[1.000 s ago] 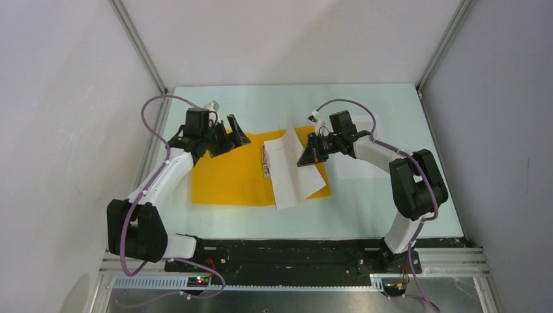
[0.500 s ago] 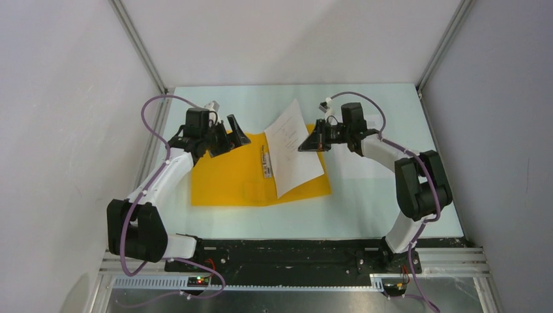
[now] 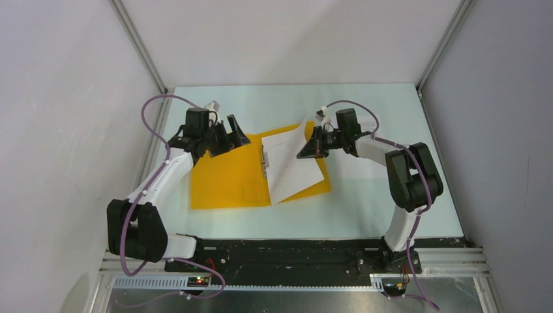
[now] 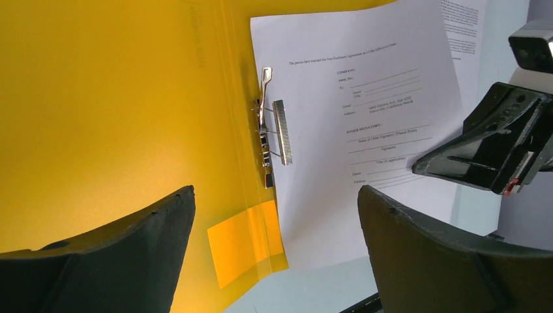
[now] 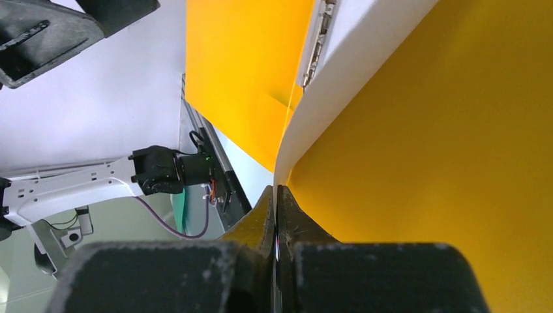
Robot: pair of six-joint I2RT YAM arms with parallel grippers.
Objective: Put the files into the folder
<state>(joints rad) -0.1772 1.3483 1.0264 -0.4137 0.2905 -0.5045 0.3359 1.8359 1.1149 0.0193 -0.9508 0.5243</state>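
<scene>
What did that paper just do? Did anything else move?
Pinched in the right fingers throughout, the sheet swung up toward the far side, then came back down onto the folder's right cover, by the clip. The left fingers stayed open and still; the folder shifted slightly.

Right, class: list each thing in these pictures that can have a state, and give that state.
folder: open, both covers flat on the table.
held sheet: pinched at one edge, curved, lying partly over one cover.
second sheet: flat on the table beside the folder.
clip: at the spine; clamped or not, cannot tell.
left gripper: open, empty.
right gripper: shut on the held sheet.
</scene>
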